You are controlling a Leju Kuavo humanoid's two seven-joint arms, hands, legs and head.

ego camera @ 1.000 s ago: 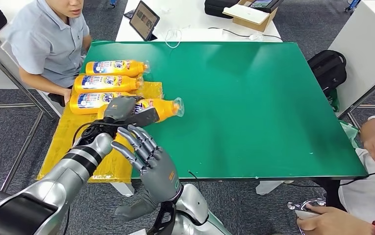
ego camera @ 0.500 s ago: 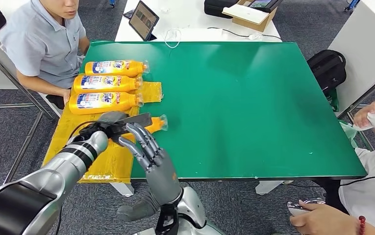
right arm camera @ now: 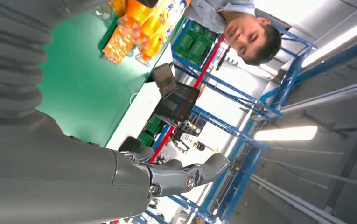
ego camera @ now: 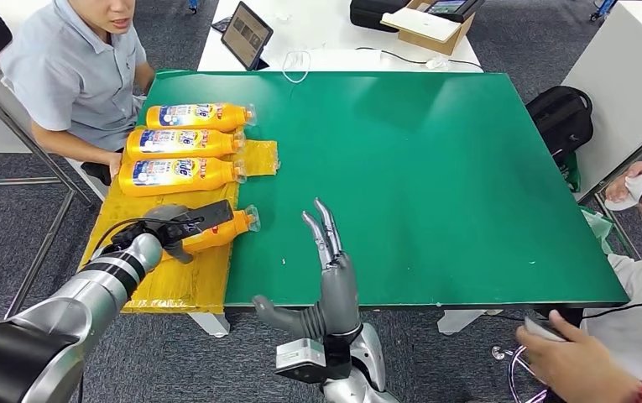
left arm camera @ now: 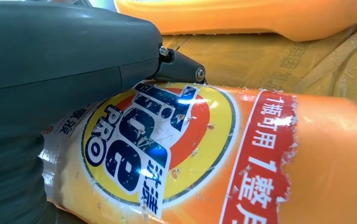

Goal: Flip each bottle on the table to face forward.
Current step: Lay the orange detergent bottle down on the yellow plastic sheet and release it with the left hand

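- Head view: the left hand (ego camera: 169,227) grips the nearest bottle (ego camera: 216,231), lying on the yellow mat (ego camera: 179,281) at the green table's (ego camera: 435,185) near-left, likely to turn its label up. 3 bottles (ego camera: 181,144) lie beyond. The right hand (ego camera: 327,252) hangs empty, fingers straight.
- Left wrist view: the label (left arm camera: 167,149) faces the camera.
- Right wrist view: fingers (right arm camera: 185,172) extended, holding nothing.

Bright even overhead light, glare on label (left arm camera: 167,154)

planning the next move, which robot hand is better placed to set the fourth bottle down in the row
Left. The left robot hand already grips the fourth bottle over the yellow mat; the right robot hand is open, apart.
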